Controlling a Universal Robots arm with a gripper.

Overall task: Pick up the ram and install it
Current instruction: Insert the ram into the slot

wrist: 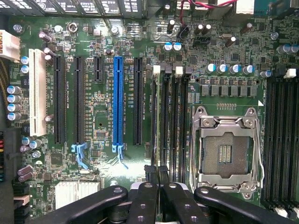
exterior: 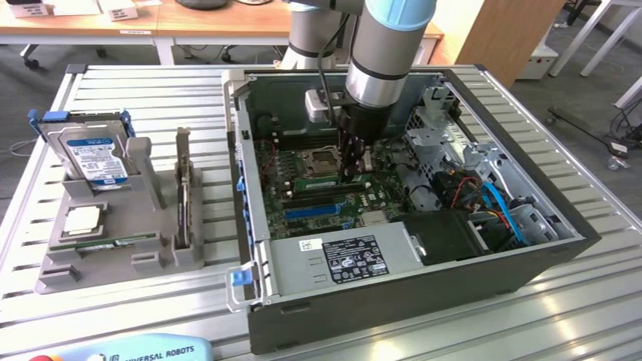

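1. Wrist view looks down along the claw (wrist: pixel 156 173). Its black fingers are drawn close together and appear to pinch the top edge of the ram (wrist: pixel 156 121), seen edge-on as a thin line.
2. That line runs along the memory slot nearest the blue slot (wrist: pixel 117 100), in the bank beside the open CPU socket (wrist: pixel 226 151). In the exterior view the ram (exterior: pixel 309 183) shows as a short green strip at the claw (exterior: pixel 351 174), low inside the case (exterior: pixel 401 301) on the bench (exterior: pixel 150 83).
3. To do this step well, as I judge it, hold the stick upright and parallel to its slot with both ends level. Match the notch to the slot's key and press evenly so neither end seats first.
4. A skewed push could bend the board or miss the end latches.
5. I cannot tell whether the ram's lower edge is in the slot or just above it. The fingers hide the notch and the near latch.
6. A thin green strip (exterior: pixel 105 242) lies in the tray (exterior: pixel 60 277); I cannot tell what it is.
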